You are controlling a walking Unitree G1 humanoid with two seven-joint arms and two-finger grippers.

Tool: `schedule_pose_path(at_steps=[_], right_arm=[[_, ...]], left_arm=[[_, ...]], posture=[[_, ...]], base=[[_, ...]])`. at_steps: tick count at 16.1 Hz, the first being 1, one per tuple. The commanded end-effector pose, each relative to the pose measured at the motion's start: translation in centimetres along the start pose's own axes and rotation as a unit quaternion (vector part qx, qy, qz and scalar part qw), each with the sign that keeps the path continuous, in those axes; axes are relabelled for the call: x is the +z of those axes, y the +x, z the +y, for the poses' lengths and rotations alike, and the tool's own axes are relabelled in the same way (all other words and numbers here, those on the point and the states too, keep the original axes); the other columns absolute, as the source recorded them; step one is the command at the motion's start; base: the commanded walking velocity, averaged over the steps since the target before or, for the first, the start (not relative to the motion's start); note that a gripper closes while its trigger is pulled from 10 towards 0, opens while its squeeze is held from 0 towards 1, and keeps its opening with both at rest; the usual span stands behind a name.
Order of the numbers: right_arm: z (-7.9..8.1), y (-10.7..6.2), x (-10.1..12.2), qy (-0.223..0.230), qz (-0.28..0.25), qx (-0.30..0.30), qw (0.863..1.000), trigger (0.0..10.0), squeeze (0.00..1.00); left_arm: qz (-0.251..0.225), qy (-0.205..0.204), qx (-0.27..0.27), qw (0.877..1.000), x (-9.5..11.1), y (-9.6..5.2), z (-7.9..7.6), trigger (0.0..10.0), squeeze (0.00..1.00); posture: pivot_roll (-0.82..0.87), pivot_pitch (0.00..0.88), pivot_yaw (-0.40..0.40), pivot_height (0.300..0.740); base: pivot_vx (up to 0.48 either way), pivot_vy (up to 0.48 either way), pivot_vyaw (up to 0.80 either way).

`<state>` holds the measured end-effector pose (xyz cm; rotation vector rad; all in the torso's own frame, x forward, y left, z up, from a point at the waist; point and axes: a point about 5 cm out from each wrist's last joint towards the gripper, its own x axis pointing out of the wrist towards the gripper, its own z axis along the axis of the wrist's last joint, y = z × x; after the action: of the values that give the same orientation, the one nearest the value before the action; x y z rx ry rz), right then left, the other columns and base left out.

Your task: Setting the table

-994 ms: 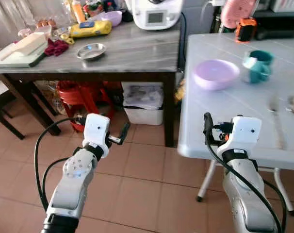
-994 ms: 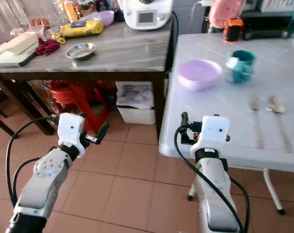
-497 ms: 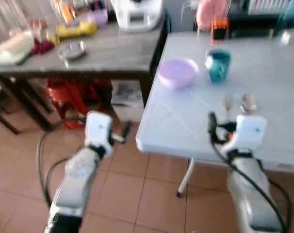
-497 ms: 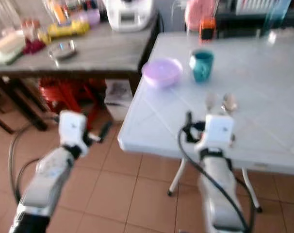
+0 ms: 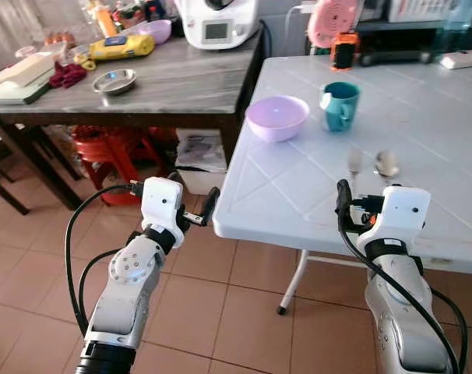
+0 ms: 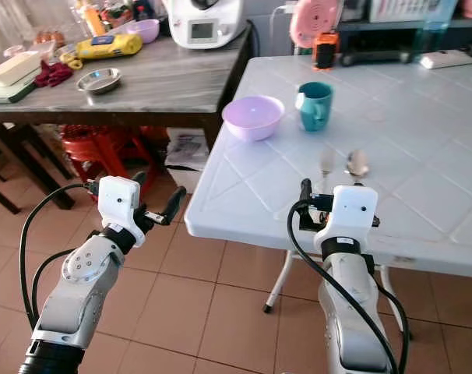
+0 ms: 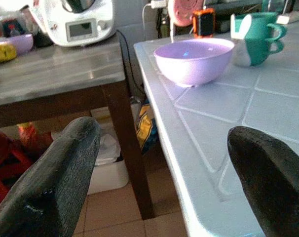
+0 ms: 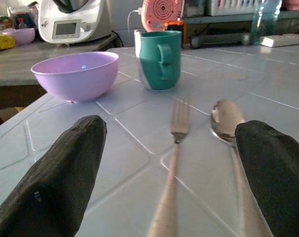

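Resting on the white desk [image 5: 423,117] already are purple bowl [image 5: 276,118], teal mug [image 5: 341,105], fork [image 8: 175,148] and spoon [image 8: 228,121], while left end effector [image 5: 207,209] and right end effector [image 5: 343,204] hover spread wide and empty, so arranging seemingly remains.

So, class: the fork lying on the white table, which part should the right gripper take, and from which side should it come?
Probably the handle. The fork lies flat beside the spoon, tines pointing away toward the teal mug, handle end toward the right gripper. Its open fingers already straddle that handle line, so come from the near table edge, low and from above, pinching across the thin shaft.
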<state>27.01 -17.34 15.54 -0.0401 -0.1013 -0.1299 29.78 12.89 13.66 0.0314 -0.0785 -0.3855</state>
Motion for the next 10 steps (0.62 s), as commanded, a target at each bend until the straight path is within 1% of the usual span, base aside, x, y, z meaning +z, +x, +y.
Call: schedule_pose_path(at_steps=[1, 6, 9, 10], right_arm=[[0.46, 0.14, 0.38, 0.003, -0.009, 0.006, 1.000, 10.0, 0.00], [0.55, 0.13, 0.28, 0.009, -0.006, 0.011, 1.000, 10.0, 0.00], [0.60, 0.07, 0.22, 0.010, -0.005, 0.010, 1.000, 10.0, 0.00], [0.60, 0.05, 0.22, 0.010, -0.005, 0.010, 1.000, 10.0, 0.00]], left_arm=[[0.003, 0.001, 0.001, 1.000, 0.01, -0.33, 0.38, 10.0, 0.00], [-0.001, -0.007, -0.009, 1.000, 0.10, -0.44, 0.29, 10.0, 0.00], [0.000, -0.012, -0.015, 1.000, 0.08, -0.51, 0.16, 10.0, 0.00], [0.001, -0.013, -0.017, 1.000, 0.06, -0.53, 0.12, 10.0, 0.00]], posture=[[-0.16, 0.076, 0.131, 0.740], [-0.16, 0.075, 0.131, 0.740], [-0.16, 0.079, 0.131, 0.740], [-0.16, 0.079, 0.131, 0.740]], base=[[0.000, 0.000, 0.00], [0.000, 0.000, 0.00], [0.000, 0.000, -0.44], [0.000, 0.000, 0.00]])
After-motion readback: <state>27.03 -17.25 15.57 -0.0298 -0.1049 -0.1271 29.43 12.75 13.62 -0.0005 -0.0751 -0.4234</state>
